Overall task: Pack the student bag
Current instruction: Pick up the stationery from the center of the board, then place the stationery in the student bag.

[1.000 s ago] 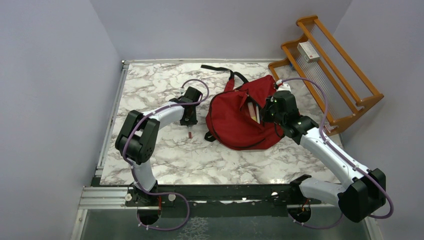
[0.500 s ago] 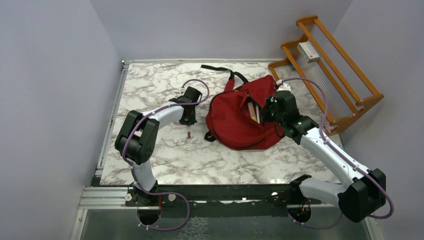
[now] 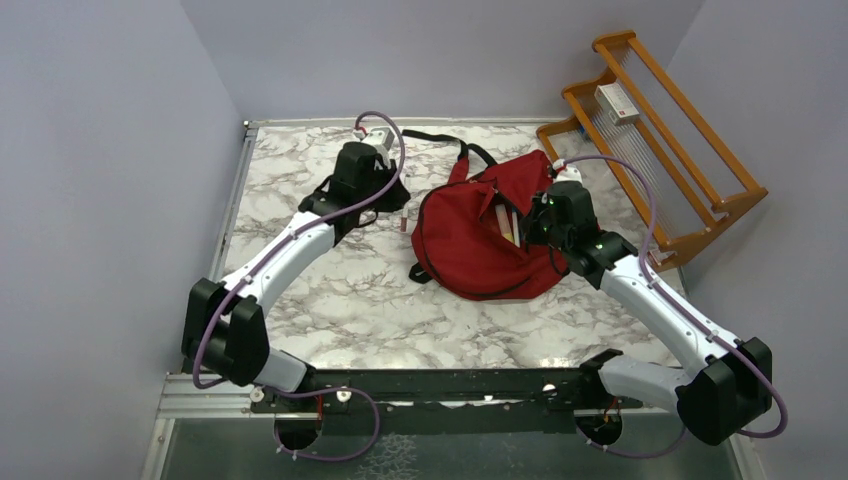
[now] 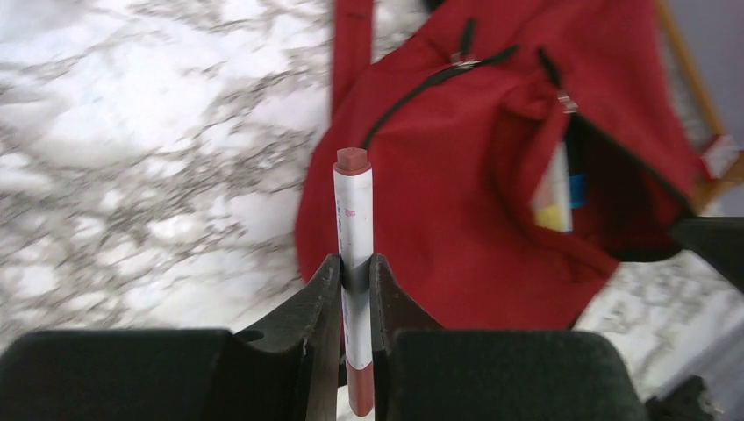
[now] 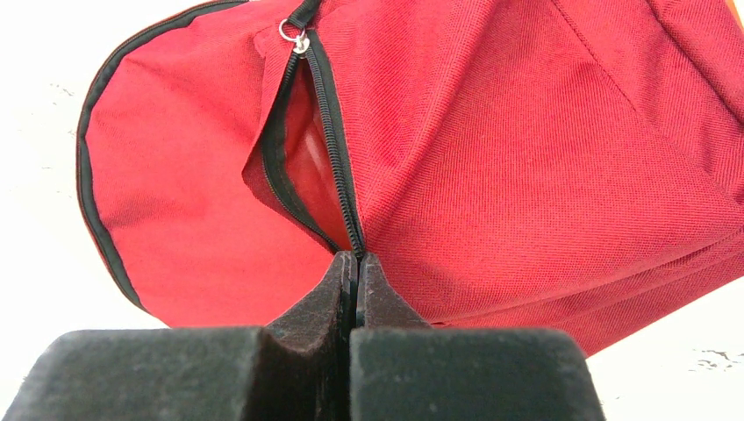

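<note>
The left gripper [image 4: 355, 267], now clamping the marker [image 4: 354, 210], has lifted it toward the bag [image 3: 465, 250], which the right gripper [image 5: 354, 263] pinches open.

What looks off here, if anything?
Nothing spilled or damaged. The student bag lies slumped flat, zip mouth gaping, with the right pincer shut on the zip edge. Only oddity: the left pincer grips the marker by its lower half, so the far end sticks out past the tips.
</note>
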You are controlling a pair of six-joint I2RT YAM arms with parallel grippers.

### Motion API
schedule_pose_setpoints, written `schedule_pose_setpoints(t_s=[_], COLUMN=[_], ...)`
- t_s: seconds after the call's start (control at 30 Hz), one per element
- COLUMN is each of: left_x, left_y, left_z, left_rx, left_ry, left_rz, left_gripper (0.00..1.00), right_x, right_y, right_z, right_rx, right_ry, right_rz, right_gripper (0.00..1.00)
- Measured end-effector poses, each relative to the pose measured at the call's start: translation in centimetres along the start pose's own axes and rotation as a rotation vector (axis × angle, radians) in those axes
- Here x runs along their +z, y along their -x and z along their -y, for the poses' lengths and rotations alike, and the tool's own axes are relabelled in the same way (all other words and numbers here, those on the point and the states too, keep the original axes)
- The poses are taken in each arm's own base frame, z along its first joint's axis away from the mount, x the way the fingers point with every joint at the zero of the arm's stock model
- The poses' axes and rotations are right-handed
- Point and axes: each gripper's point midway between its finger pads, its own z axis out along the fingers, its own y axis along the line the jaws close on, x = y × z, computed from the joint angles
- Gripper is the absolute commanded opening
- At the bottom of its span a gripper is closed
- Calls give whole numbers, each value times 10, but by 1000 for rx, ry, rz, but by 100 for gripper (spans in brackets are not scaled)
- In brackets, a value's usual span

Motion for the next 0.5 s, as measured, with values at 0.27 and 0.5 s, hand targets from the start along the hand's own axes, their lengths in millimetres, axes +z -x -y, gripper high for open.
schedule_pose_setpoints(t_s=[0.27,0.5], left_x=[27,46], left_y=[-12,-71], left_z=[66,123], left_rx=[-108,-230], left_ry=[-280,-361], left_rz=[-95,-284], left_gripper=[0,0], right_x=[-1,-1], right_y=[4,4], right_z=[0,0], right_rx=[-6,-8], right_ry=[-4,-5], right_rz=[7,7], right_gripper=[0,0])
